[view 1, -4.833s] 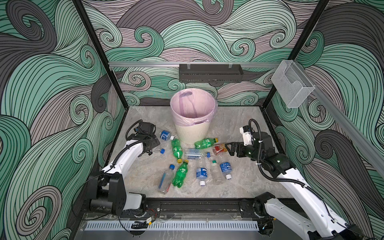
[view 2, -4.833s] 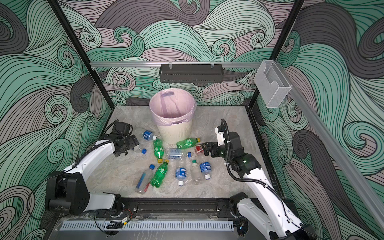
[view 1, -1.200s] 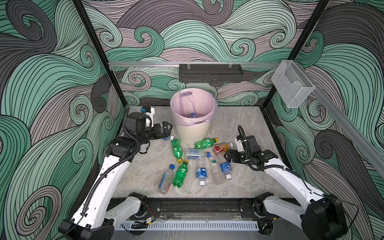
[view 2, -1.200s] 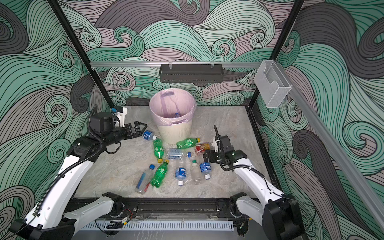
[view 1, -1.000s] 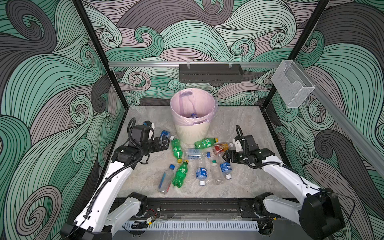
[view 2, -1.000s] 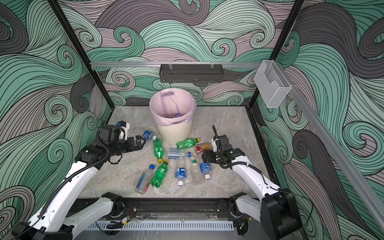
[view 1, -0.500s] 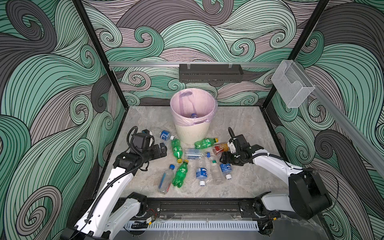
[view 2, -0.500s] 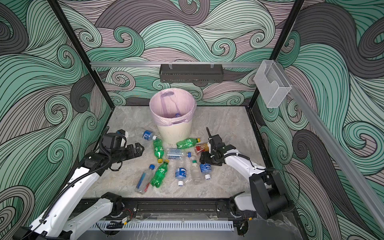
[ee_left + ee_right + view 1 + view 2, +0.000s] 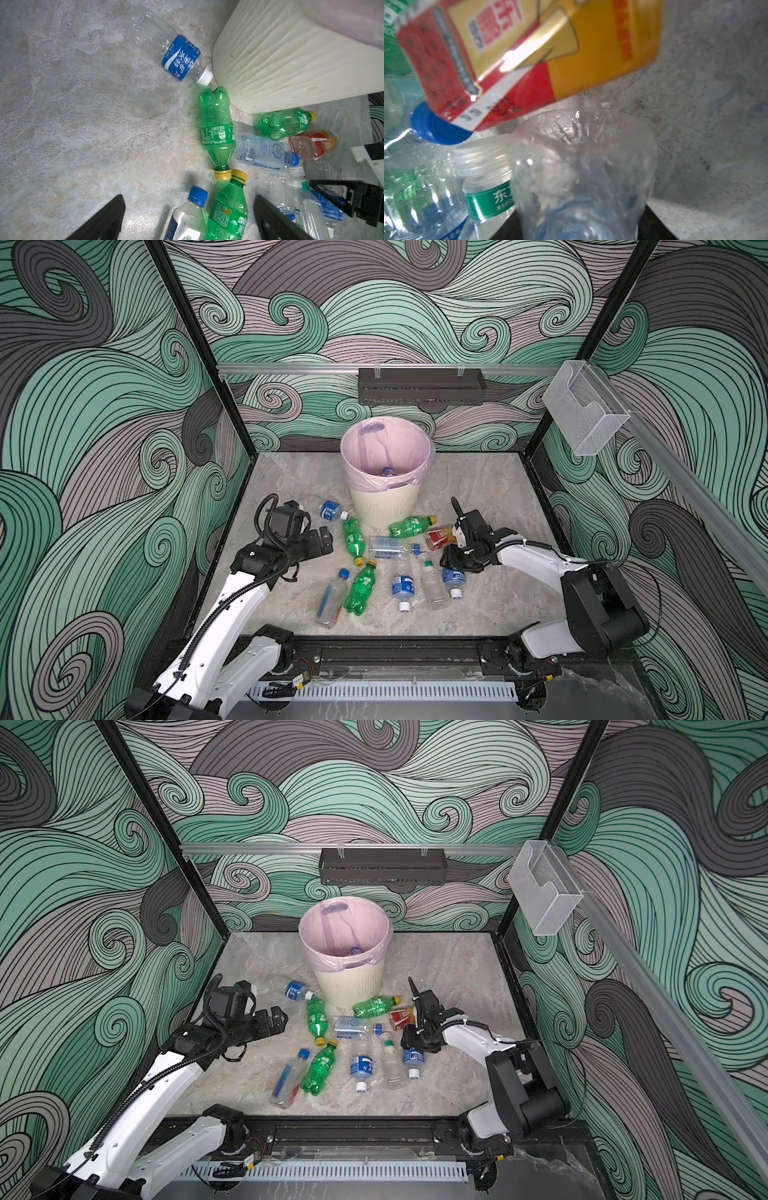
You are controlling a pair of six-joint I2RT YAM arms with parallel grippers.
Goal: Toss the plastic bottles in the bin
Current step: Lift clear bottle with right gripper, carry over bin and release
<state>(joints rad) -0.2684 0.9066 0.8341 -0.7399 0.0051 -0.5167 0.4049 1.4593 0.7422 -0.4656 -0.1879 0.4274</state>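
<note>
- At the front of the tabletop (image 9: 478, 485), a clear bottle with a blue cap (image 9: 332, 601) and a green bottle (image 9: 361, 585) are lying side by side.
- A little further in, the right tool (image 9: 454, 568) is reaching down onto the blue-label bottle (image 9: 456, 578). In the right wrist view its dark fingers (image 9: 652, 218) are pressing on both sides of the bottle's clear body, so it appears to be clamping it.
- A green-label bottle (image 9: 432, 585) is lying right against the held one. The lift is probably best taken straight up, so the neighbour is not getting dragged along.
- The thin, empty plastic is likely giving under the squeeze, so a firm but gentle grip and a steady rise are the safer choice.
- The left tool (image 9: 326, 540) is hovering well above the tabletop with its jaws wide apart and nothing between them. It is facing the green bottles near the middle.
- Just beyond the right tool, a red-label bottle (image 9: 438, 537) is lying close enough to be knocked on the way up.
- At the back, the bin (image 9: 386, 506) is standing upright with one bottle (image 9: 387, 471) showing inside.
- The bin is standing far taller than the bottles, so the carry needs to be clearing the rim fully before the tool lets go over the opening.
</note>
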